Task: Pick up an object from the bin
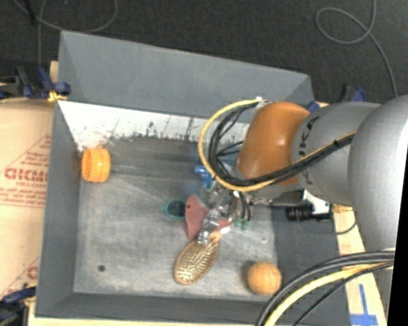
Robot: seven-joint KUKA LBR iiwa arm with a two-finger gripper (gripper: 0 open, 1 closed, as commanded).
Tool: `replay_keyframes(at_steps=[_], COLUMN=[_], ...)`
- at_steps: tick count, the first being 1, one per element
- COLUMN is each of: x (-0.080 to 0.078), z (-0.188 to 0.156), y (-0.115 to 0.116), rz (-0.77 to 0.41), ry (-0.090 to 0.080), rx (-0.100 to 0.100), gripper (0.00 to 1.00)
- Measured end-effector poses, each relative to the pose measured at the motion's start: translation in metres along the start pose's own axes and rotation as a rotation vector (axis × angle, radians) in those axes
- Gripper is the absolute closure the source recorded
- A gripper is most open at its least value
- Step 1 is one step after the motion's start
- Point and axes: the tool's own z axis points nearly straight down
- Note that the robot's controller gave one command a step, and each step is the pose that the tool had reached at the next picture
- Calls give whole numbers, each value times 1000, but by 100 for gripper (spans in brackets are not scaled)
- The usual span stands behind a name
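Across the grey bin (117, 238) from the right: arm (352, 155), orange-covered at the wrist, cables looped about it. Below the wrist, gripper (215, 225), down near the floor at mid-bin, right at the handle end of a golden brush (193, 263). Cannot tell whether open or closed, nor whether touching the handle. Brush head toward the near wall, angled a little leftward. Right of it, apart, an orange ball (263, 278). By the left wall, an orange roll (95, 164). Just left of the gripper, a pink piece (193, 215), then a small teal bit (175, 208).
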Motion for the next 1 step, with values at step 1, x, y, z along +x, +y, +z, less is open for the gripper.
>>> replay_keyframes(at_steps=[1], x=[0], z=[-1], y=[0], rz=[0], ry=[0], rx=[0], gripper=[100])
